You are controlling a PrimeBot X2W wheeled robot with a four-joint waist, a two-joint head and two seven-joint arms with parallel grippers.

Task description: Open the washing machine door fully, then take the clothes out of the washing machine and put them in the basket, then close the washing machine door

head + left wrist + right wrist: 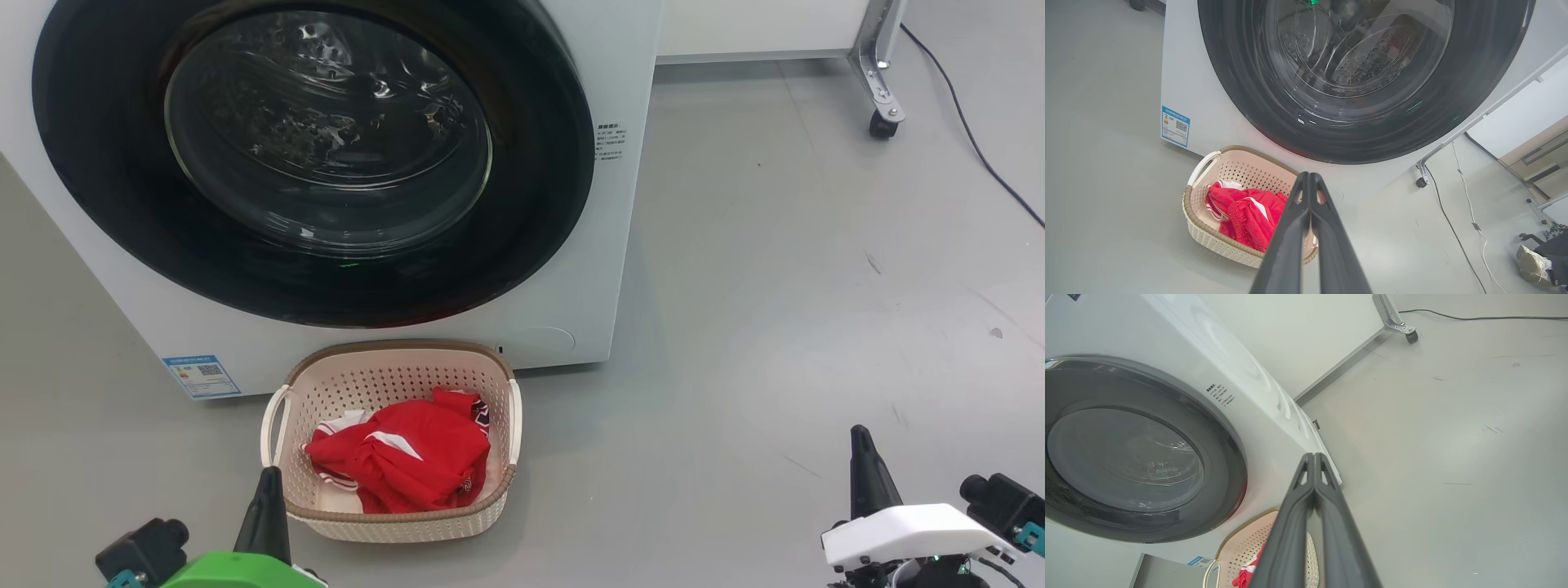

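Front-loader and basket, seen from the head and both wrists. The washing machine door (pixel 310 269) is shown closed flush against the white front of the washing machine (pixel 620 245). The basket (pixel 392 353) is set on the grey floor (pixel 775 286) just before the machine, below the door's lower edge, and the clothes (pixel 404 457), a red garment with white trim, are heaped inside it. The left gripper (pixel 268 474) is held low beside the basket's near left corner, its two dark fingers pressed together on nothing. The right gripper (pixel 859 433) is held well apart to the right, over bare floor, its fingers likewise pressed together and empty. A blue label (pixel 201 376) is fixed near the machine's lower left corner.
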